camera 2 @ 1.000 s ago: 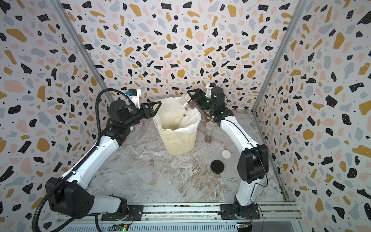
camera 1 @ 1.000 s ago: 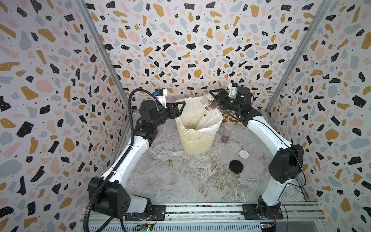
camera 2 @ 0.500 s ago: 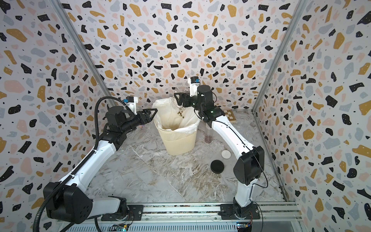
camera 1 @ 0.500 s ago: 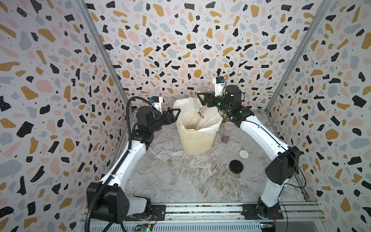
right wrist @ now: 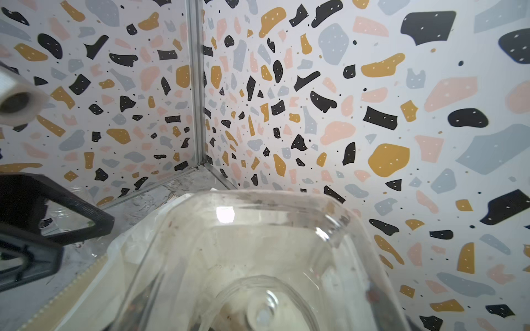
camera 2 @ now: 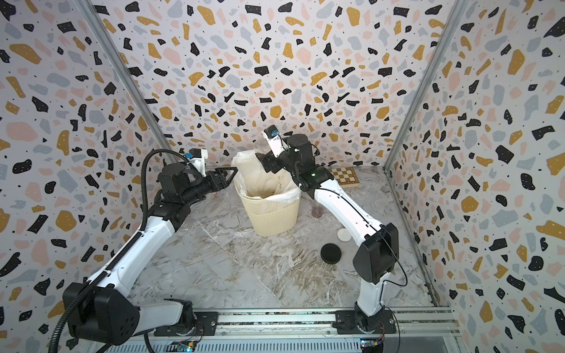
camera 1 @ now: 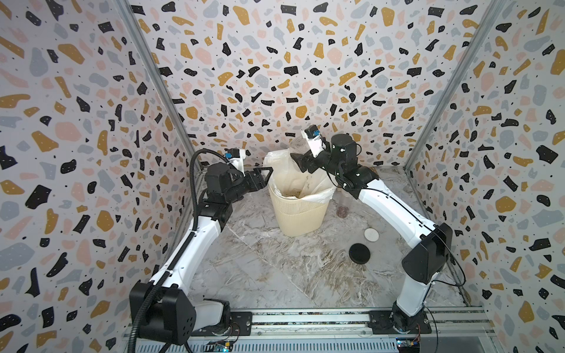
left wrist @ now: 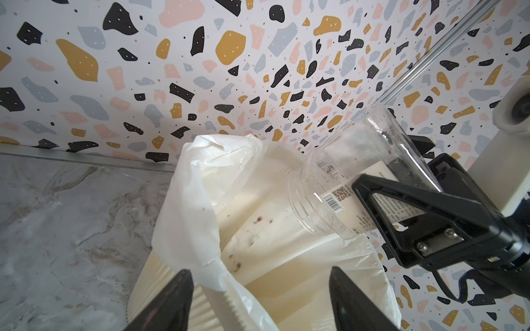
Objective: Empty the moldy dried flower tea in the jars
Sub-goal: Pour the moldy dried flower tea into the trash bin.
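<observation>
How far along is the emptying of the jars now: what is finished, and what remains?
Done: a white lid and a black lid lie on the table, and tea bits lie on the bag inside the bin.
In hand: the right gripper tips a labelled jar, nearly empty, mouth down over the bin.
Left: the standing jar beside the bin holds reddish tea.

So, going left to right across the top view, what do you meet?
In order: left hand, cream bin, standing jar, white lid. The right hand with its tilted jar overlaps the bin; the black lid overlaps its neighbours, so omitted.
</observation>
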Robot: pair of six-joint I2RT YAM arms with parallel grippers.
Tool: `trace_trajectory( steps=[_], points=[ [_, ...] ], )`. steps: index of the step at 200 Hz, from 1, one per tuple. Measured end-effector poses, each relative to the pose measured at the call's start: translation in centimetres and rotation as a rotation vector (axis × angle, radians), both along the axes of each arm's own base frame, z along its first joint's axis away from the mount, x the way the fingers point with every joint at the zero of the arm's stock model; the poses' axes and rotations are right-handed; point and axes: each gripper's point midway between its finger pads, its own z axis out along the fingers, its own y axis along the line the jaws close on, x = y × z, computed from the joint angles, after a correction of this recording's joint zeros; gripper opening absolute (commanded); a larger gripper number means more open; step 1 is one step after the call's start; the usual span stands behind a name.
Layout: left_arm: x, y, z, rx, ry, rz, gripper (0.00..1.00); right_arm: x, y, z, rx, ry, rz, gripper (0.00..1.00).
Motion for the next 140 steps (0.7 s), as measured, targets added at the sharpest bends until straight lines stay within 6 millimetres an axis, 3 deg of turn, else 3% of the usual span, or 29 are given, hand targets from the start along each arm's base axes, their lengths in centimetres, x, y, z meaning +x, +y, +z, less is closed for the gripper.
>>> trace_trajectory(
  steps=[31, 91, 120, 140],
  points=[
    [0.0, 0.0, -0.1, -0.001, 0.004, 0.001, 0.73, 0.8, -1.1, -0.1, -0.019, -0.008, -0.032, 0.80],
    [0.1, 0.2, -0.1, -0.004, 0.006, 0.006, 0.73, -1.6, 1.7, -1.1, -0.162, -0.105, 0.041, 0.82],
    [0.1, 0.3, -0.2, -0.001, 0.011, 0.006, 0.73, -0.3, 2.2, 2.1, -0.234, -0.179, 0.004, 0.82],
    [0.0, 0.3, -0.3, 0.002, 0.012, 0.006, 0.73, -0.4, 1.3, 2.0, -0.342, -0.237, -0.070, 0.82]
  ],
)
